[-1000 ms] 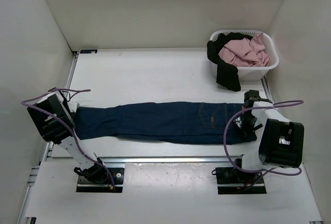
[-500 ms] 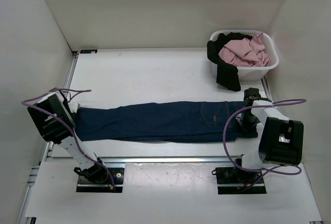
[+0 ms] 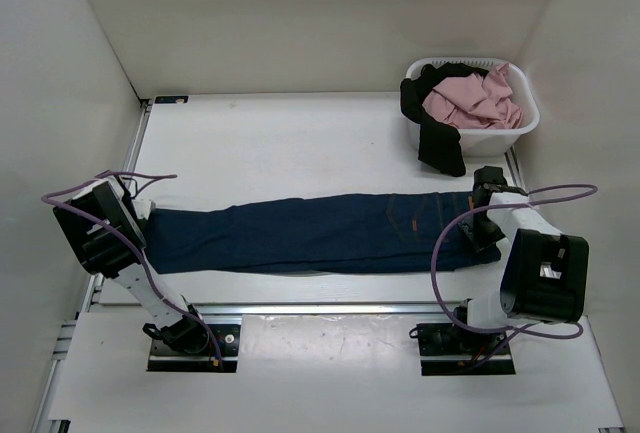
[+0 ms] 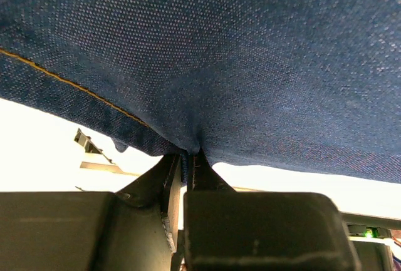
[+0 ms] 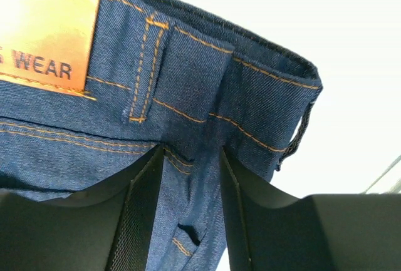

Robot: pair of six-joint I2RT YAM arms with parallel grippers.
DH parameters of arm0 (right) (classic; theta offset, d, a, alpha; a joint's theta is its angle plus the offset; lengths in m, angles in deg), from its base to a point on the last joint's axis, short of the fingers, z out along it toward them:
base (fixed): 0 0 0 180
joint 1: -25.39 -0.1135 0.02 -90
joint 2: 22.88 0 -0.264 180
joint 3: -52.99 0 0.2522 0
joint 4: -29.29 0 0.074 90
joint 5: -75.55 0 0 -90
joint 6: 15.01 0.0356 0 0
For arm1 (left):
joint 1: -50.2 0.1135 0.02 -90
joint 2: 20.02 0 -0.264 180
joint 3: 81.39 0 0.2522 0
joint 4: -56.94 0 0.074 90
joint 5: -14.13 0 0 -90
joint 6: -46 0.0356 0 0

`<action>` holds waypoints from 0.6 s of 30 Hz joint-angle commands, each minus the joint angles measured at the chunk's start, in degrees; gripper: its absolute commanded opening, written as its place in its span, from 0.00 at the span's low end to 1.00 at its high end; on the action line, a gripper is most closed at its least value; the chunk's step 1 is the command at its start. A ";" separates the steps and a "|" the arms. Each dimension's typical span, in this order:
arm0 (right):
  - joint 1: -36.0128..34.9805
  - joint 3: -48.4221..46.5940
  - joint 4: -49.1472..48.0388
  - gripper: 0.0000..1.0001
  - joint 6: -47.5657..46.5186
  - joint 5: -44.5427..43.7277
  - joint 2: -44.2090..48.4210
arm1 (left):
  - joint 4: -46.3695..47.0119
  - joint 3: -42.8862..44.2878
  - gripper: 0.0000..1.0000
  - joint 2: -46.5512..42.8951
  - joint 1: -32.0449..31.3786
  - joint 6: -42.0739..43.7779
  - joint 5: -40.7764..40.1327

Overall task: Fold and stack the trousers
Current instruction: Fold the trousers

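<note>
left gripper [image 4: 190, 156]: jaws pinched shut on jeans [image 3: 300, 233] hem | right gripper [image 5: 191, 158]: jaws closing on waistband, patch [image 5: 44, 33] just left of them | jeans: stretched flat between both grippers

A white plastic laundry basket [image 3: 495, 139] sits on the white worktop [image 3: 280, 143], just beyond the right claw [image 3: 482, 228], in the far corner. It holds a crumpled pink garment [image 3: 470, 103]. A black garment [image 3: 440, 148] spills over the basket's rim on the side nearest that claw, hanging down to the worktop.
</note>
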 commanded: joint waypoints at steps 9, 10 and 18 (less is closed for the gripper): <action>0.20 -3.54 -3.56 0.43 -2.55 -3.55 -4.20 | 0.16 -1.28 0.17 -0.86 0.19 0.63 -0.37; 0.20 -3.54 -3.56 0.43 -2.55 -3.55 -4.20 | 0.16 -1.28 0.17 -0.86 0.19 0.63 -0.89; 0.20 -4.77 -5.32 0.19 -2.55 -5.22 -4.81 | 0.16 -1.80 0.17 -0.86 0.19 1.15 -0.89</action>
